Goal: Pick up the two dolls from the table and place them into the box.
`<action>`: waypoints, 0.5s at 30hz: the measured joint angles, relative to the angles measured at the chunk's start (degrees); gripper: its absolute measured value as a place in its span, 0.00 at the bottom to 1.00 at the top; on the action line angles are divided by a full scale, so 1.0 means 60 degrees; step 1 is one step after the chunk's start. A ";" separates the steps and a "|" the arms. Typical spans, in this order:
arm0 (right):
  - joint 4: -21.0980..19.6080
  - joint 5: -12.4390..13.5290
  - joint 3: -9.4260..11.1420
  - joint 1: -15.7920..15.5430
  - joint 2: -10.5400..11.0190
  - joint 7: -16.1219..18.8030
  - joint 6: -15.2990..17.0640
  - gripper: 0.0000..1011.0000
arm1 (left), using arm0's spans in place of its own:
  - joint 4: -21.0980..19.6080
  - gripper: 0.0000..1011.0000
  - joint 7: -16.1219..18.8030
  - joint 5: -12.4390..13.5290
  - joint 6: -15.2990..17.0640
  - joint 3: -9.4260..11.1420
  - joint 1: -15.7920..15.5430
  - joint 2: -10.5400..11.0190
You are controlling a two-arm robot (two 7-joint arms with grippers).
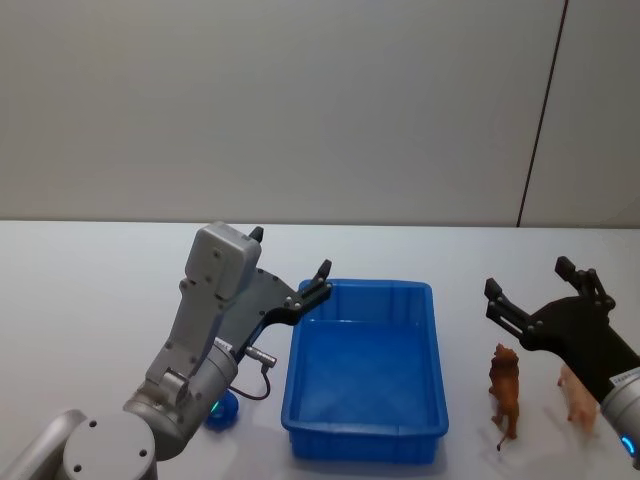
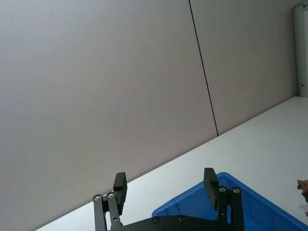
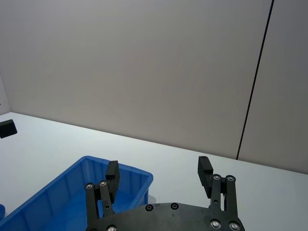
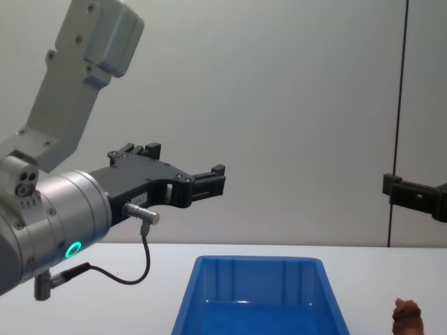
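Head view puts both dolls on the table, outside the box: the brown doll stands at the box's 3 o'clock, and the pale pink doll sits at the brown one's 3 o'clock, partly hidden by your right arm. The right gripper hangs raised at the brown doll's 12 o'clock, fingers spread and empty. The left gripper hovers by the box's 10 o'clock corner, fingers spread too. Lower the right one squarely, straddle the doll's body rather than its legs, and keep clear of the pale pink doll at its 3 o'clock
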 joint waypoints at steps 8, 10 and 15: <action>0.0000 0.0001 0.0000 0.0000 0.0000 0.0000 0.0000 0.99 | 0.0000 0.99 0.0000 0.0000 0.0000 0.0000 0.0000 0.0000; 0.0000 0.0000 0.0001 0.0000 0.0000 0.0000 -0.0001 0.99 | 0.0000 0.99 0.0000 0.0000 0.0000 0.0000 0.0000 0.0000; -0.0049 0.0033 0.0028 0.0005 0.0019 0.0005 0.0035 0.99 | 0.0000 0.99 0.0000 0.0000 0.0000 0.0000 0.0000 0.0000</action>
